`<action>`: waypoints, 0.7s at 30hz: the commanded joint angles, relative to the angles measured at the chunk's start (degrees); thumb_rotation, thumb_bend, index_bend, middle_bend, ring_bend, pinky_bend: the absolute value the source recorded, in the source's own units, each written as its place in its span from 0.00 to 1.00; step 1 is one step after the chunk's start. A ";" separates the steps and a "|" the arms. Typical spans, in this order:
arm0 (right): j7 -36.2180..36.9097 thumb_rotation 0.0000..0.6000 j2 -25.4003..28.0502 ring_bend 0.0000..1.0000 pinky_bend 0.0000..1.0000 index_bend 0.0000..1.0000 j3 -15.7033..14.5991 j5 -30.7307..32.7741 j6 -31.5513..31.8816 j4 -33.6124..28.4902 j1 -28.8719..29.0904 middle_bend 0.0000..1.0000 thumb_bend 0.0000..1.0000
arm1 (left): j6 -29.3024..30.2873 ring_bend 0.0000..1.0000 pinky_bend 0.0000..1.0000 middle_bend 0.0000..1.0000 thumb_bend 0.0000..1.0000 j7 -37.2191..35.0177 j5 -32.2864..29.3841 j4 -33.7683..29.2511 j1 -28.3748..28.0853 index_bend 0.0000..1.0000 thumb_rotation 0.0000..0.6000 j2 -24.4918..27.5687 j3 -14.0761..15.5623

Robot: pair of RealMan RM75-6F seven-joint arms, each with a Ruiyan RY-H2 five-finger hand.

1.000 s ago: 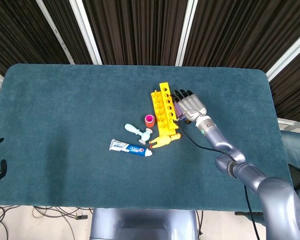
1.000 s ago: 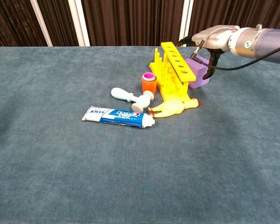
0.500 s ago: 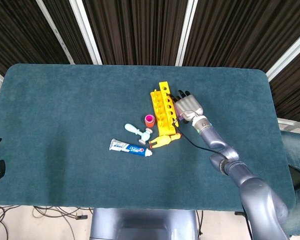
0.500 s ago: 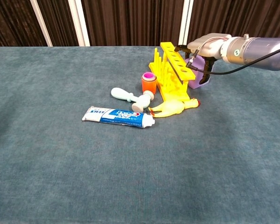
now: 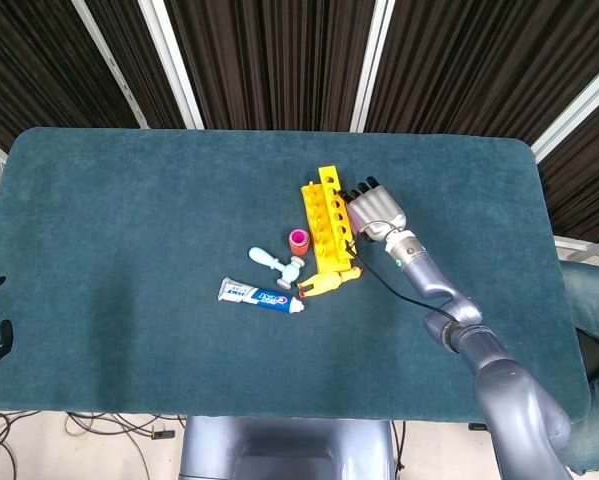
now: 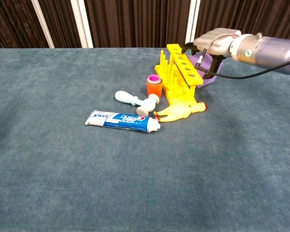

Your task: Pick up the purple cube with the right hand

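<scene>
While the right robot hand point(image 6: 213, 42) curls over the purple cube point(image 6: 207, 72), gripping it beside the yellow rack point(image 6: 179, 72), the rack's holes look empty; an orange cup point(image 6: 154, 85) stands on the counter point(image 6: 62, 169) nearby.

The table point(image 6: 62, 183) wears matt, napped teal cloth. The yellow rack point(image 6: 179, 72) looks like smooth plastic (slightly glossy). The right hand point(image 6: 213, 39) has a silvery metallic shell.
</scene>
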 commanded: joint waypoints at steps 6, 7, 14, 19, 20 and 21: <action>0.76 1.00 11.55 0.22 0.16 0.39 -0.24 -0.12 4.77 -11.10 -3.71 0.48 0.54 | -0.18 0.00 0.00 0.00 0.52 0.10 -0.13 -0.23 -0.09 0.14 1.00 0.07 -0.01; 0.28 1.00 13.62 0.22 0.16 0.39 -0.23 0.14 4.85 -13.48 -4.29 0.48 0.54 | -0.20 0.00 0.00 0.00 0.52 0.15 -0.08 -0.28 -0.12 0.14 1.00 0.05 0.01; -4.76 1.00 27.79 0.22 0.16 0.39 0.39 2.75 7.92 -30.78 -9.42 0.48 0.54 | -0.11 0.00 0.00 0.00 0.52 0.47 0.10 -0.26 -0.21 0.14 1.00 -0.25 0.05; -7.46 1.00 37.28 0.22 0.16 0.39 0.61 4.27 13.88 -43.23 -14.98 0.48 0.54 | 0.10 0.00 0.00 0.00 0.52 0.49 0.10 -0.23 -0.19 0.14 1.00 -0.38 -0.03; -7.60 1.00 38.77 0.22 0.16 0.39 0.61 4.31 15.63 -45.20 -16.24 0.48 0.54 | 0.12 0.00 0.00 0.00 0.52 0.49 0.10 -0.21 -0.20 0.14 1.00 -0.40 -0.05; -7.49 1.00 40.81 0.22 0.16 0.39 0.62 4.27 18.46 -48.12 -18.20 0.48 0.54 | 0.11 0.00 0.00 0.00 0.52 0.50 0.08 -0.19 -0.22 0.14 1.00 -0.43 -0.06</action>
